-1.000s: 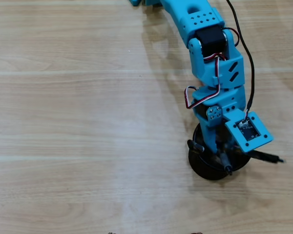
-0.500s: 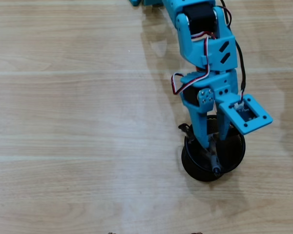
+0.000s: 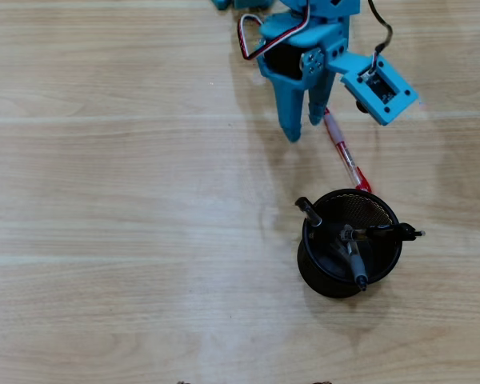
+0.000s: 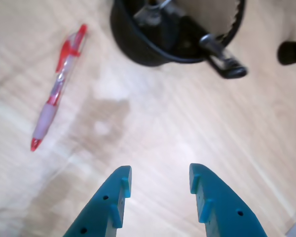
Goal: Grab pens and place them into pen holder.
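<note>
The black mesh pen holder (image 3: 320,272) stands on the wooden table at lower centre-right in the overhead view; its rim (image 4: 138,52) fills the top of the wrist view. Three dark pens (image 3: 353,258) lean inside it, one sticking out over the right rim (image 3: 400,233). A red pen with a clear barrel (image 3: 343,149) lies on the table just above the holder, also at the left of the wrist view (image 4: 55,89). My blue gripper (image 3: 302,129) hangs open and empty above the holder, beside the red pen's upper end; its fingers (image 4: 113,197) point at bare table.
The arm's base and cable sit at the top edge (image 3: 304,12). A dark object (image 4: 291,52) shows at the right edge of the wrist view.
My gripper has pulled back from over the holder toward the top of the overhead view, leaving a pen in the holder. The red pen is now uncovered.
</note>
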You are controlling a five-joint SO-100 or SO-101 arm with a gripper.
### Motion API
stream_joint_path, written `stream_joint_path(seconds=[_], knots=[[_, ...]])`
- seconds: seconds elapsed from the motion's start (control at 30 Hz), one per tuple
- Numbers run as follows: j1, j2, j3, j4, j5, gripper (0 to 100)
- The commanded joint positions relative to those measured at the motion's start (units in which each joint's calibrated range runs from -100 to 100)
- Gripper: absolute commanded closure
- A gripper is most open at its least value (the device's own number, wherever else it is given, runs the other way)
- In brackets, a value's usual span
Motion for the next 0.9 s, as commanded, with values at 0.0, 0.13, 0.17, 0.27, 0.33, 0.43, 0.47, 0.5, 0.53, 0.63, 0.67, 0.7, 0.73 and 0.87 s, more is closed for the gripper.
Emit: stream_joint_path(seconds=[0.0,0.13,0.17,0.27,0.33,0.43,0.47,0.5,0.53,0.63,0.67,0.7,0.73,0.87], knots=[[-3.83,-3.28,7.51,1.98,-4.20,86],[-8.66,-2.94,19.28,1.47,-13.97,86],[-9.79,-2.94,21.91,1.29,-16.53,86],[-11.81,-1.59,27.52,-0.25,-22.02,85],[-12.53,0.36,29.52,-4.03,-23.28,85],[-13.58,3.06,32.96,-11.77,-23.33,85],[-14.07,3.82,34.22,-14.18,-23.75,85],[-14.71,5.09,36.58,-18.56,-23.90,85],[-15.03,5.60,37.48,-20.88,-23.90,85],[-15.52,7.03,39.66,-26.72,-23.90,85],[-15.60,7.46,40.20,-28.10,-23.90,85],[-15.60,7.96,40.74,-29.30,-23.90,85],[-15.60,8.39,41.10,-30.33,-23.90,85],[-15.28,10.50,42.37,-33.43,-23.90,85]])
